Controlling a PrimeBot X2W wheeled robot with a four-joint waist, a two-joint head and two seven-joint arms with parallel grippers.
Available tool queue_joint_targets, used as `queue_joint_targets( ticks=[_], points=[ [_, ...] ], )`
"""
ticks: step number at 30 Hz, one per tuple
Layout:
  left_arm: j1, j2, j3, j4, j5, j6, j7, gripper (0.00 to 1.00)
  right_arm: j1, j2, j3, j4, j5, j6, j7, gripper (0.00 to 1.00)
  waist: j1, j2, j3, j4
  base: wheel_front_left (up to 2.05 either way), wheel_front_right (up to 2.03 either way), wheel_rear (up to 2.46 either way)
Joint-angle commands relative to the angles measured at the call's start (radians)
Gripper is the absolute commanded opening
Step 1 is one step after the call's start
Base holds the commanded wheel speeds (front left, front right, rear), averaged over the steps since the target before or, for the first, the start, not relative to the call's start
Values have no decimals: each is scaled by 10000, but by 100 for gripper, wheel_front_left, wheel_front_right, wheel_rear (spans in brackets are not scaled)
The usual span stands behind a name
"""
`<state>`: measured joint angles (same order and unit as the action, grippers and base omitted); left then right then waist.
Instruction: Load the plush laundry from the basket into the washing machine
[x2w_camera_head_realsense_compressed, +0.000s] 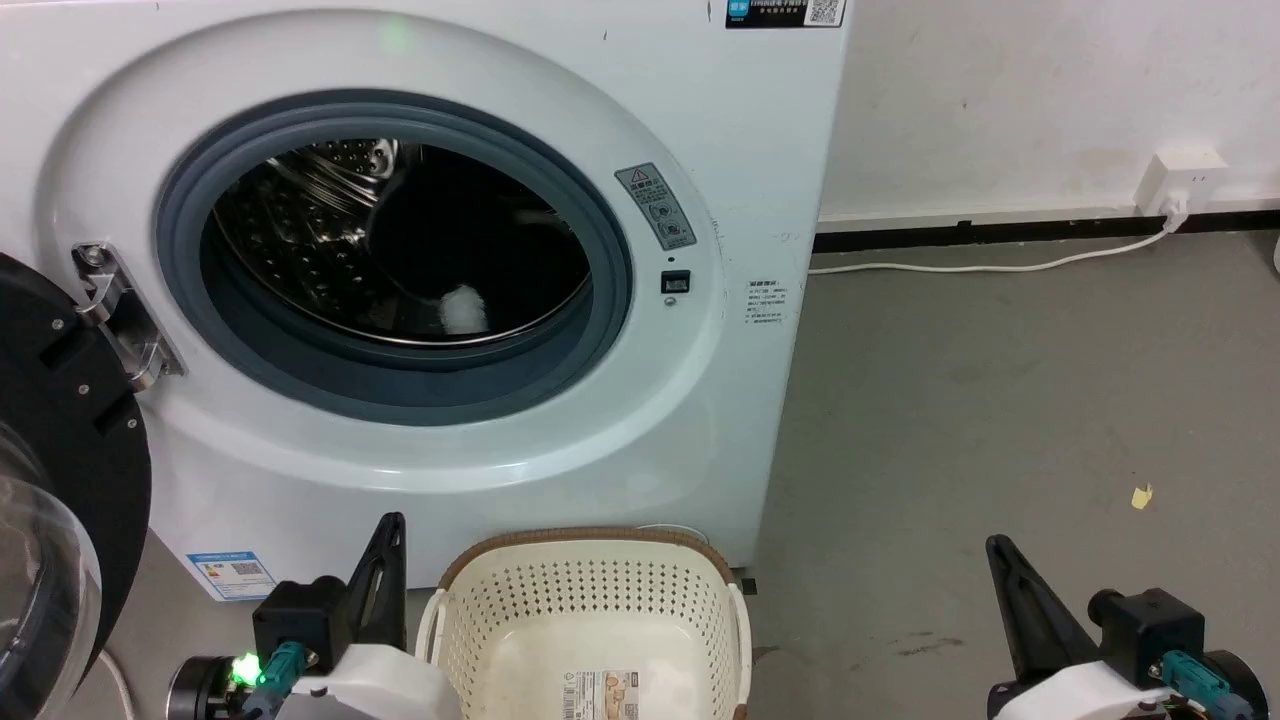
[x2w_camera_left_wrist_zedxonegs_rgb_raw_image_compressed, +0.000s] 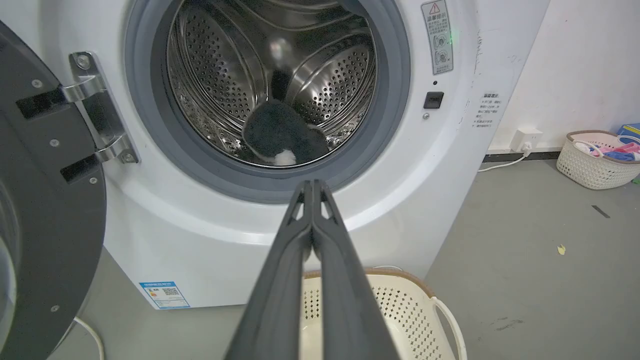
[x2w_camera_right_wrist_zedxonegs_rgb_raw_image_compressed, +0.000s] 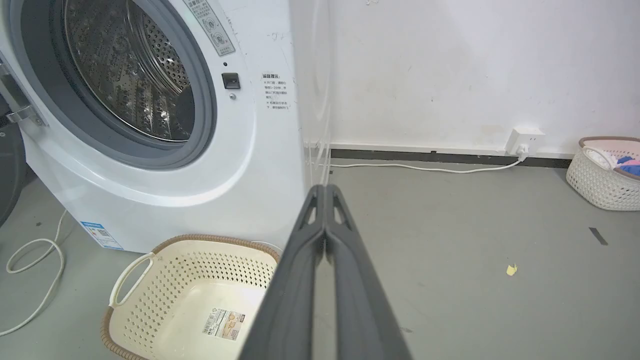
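Plush laundry (x2w_camera_left_wrist_zedxonegs_rgb_raw_image_compressed: 282, 132): is lying on the bottom of the drum (x2w_camera_left_wrist_zedxonegs_rgb_raw_image_compressed: 220, 75), just behind the lower lip of the grey port ring (x2w_camera_head_realsense_compressed: 600, 250), black bulk with a white patch facing outward.
Basket (x2w_camera_head_realsense_compressed: 590, 590): is sitting on the floor against the foot of the washing machine (x2w_camera_head_realsense_compressed: 720, 420), showing only its label inside.
Left gripper (x2w_camera_left_wrist_zedxonegs_rgb_raw_image_compressed: 312, 185): is holding its fingers pressed together with nothing between them, beside the basket's left edge.
Right gripper (x2w_camera_right_wrist_zedxonegs_rgb_raw_image_compressed: 325, 189): is keeping its fingers pressed together on nothing, well to the right of the basket, over the grey floor.
Direction that matters: the left gripper is pointing almost straight at the port, and the plush is lying ahead of and above its tips, inside the machine.
Long axis of the plush: is reading as a rounded heap, so I cannot tell which way it runs.
Nearer arm: the left one is sitting closer to the port and to the open door (x2w_camera_head_realsense_compressed: 60, 450) hanging at the machine's left edge.
Judgement: the loading is looking finished, with nothing calling for a grasp.
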<state>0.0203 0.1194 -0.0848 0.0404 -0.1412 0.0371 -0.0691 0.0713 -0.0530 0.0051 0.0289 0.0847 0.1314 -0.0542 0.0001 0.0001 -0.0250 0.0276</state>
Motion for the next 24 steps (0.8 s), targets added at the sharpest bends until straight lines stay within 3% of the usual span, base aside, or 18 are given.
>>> queue_joint_targets(
  ticks=[1,24],
  points=[
    [-124,-79,92,-70,179,-55,68,0,-218,21,-19,-77,-113,-6,45,0,-1,-1,15,-16,0,0,0],
    [-183,-539,660,-321,1106,-293,537,0,-590,26,-43,-236,-664,-7,418,0,-1,-1,192,-211,0,0,0]
  ],
)
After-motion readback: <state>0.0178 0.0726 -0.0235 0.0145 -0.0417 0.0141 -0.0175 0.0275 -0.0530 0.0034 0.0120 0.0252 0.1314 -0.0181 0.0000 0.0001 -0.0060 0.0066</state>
